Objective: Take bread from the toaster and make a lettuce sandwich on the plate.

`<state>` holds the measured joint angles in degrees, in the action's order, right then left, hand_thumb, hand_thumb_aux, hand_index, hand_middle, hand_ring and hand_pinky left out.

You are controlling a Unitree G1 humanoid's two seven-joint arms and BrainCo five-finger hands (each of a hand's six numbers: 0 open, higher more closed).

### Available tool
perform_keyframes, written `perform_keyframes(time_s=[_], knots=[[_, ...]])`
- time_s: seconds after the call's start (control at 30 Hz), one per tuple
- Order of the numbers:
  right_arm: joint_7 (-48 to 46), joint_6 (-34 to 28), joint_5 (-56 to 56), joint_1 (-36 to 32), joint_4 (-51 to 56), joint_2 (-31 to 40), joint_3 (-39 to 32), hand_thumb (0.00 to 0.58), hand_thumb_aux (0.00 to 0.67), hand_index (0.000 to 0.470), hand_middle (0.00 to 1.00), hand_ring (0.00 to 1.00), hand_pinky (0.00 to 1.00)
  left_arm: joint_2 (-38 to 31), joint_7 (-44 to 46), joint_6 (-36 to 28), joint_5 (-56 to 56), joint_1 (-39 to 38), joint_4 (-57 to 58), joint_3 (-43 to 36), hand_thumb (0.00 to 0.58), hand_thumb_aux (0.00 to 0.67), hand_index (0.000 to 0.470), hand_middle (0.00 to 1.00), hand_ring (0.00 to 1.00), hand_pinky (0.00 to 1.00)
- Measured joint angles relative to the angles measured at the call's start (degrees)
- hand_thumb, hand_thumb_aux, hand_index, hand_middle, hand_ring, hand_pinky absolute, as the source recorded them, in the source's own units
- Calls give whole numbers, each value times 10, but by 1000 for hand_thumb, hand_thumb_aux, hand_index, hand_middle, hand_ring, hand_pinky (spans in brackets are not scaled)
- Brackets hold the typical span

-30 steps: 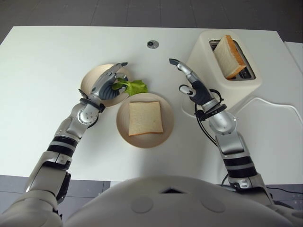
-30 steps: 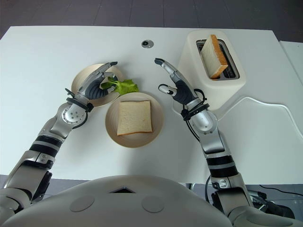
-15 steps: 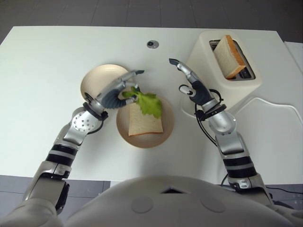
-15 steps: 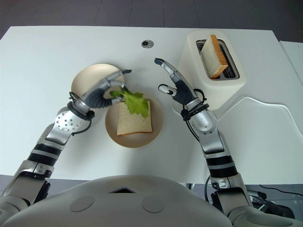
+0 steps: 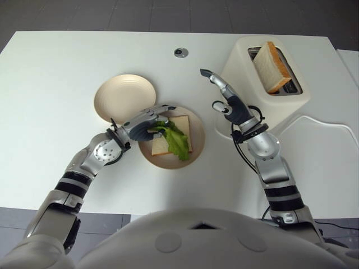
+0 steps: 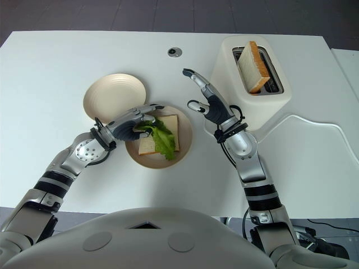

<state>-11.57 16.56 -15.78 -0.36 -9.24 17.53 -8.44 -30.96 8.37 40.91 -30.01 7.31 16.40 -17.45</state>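
Left hand (image 5: 143, 119) is closed on the stalk end of the lettuce (image 5: 175, 143) and holds the leaf low over the bread slice (image 5: 183, 123) on the near plate (image 5: 197, 150). The leaf drapes across the middle of the slice, and its near tip reaches past the slice's near edge toward the plate rim. Right hand (image 5: 227, 103) hangs empty, fingers spread, between that plate and the toaster (image 5: 247, 84) at the far right of the counter (image 5: 56, 67). The second slice (image 5: 272, 67) stands tilted in the toaster slot. An empty dish (image 5: 120, 98) sits just beside the plate, to its far left.

I judge the step in hand to be laying the lettuce.

1. I lower the leaf until it rests on the bread.
2. I shift it toward the far side, so that little overhangs.
3. I open the fingers fully before any retreat, since a leaf can cling.
4. I lift clear to the left, without dragging the slice.
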Motion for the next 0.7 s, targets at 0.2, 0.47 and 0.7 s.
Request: perform_keyframes(time_s=[0.2, 0.47, 0.7], knots=[[0, 1, 0, 0, 0, -1, 0, 0, 0, 0, 0, 0, 0, -5, 25, 10, 52, -13, -22, 10, 0, 0, 0, 0, 0, 0], [0, 4, 0, 1, 0, -1, 0, 0, 0, 0, 0, 0, 0, -6, 17, -4, 35, -12, -14, 23, 0, 0, 0, 0, 0, 0], [-22, 44, 63, 17, -132, 1, 3, 0, 0, 0, 0, 0, 0, 51, 28, -19, 262, -8, -137, 77, 0, 0, 0, 0, 0, 0]])
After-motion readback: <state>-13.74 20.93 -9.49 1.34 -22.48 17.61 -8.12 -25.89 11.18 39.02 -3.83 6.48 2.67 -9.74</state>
